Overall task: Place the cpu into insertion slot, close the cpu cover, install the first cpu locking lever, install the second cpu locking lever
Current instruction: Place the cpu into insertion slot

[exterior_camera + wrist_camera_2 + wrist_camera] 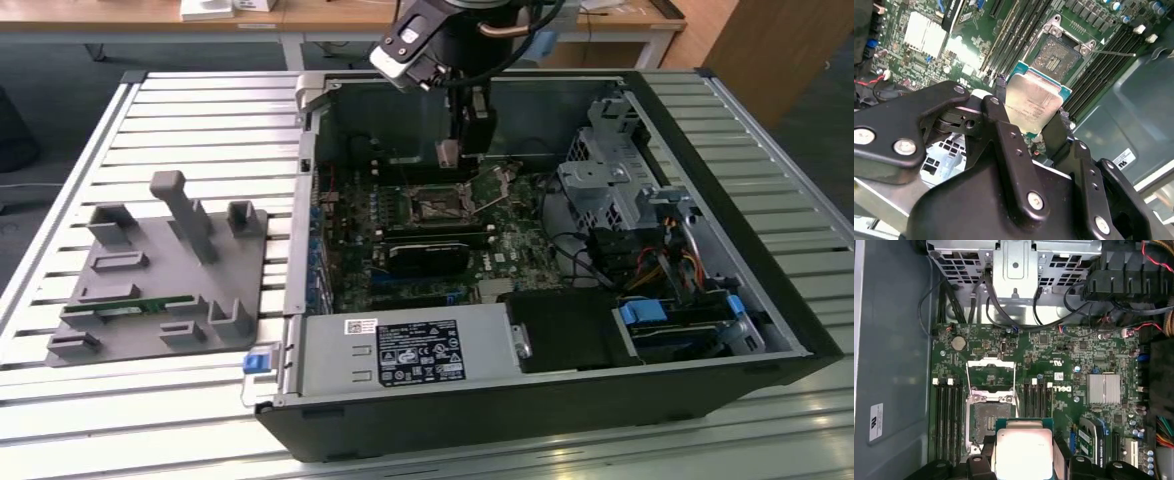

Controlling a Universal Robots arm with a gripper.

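Our claw [1026, 122] squeezes the cpu [1034, 97] by its side edges, up in the air near the open insertion slot [1059, 56]. We think it is light, stiff and easy to hurt (so edges are best).

Soft, even room light fills the exterior view, the computer case [534, 410] interior shaded at centre frame, while glare whitens the cpu [1023, 452] top and the heatsink [1104, 388] in both wrist views.
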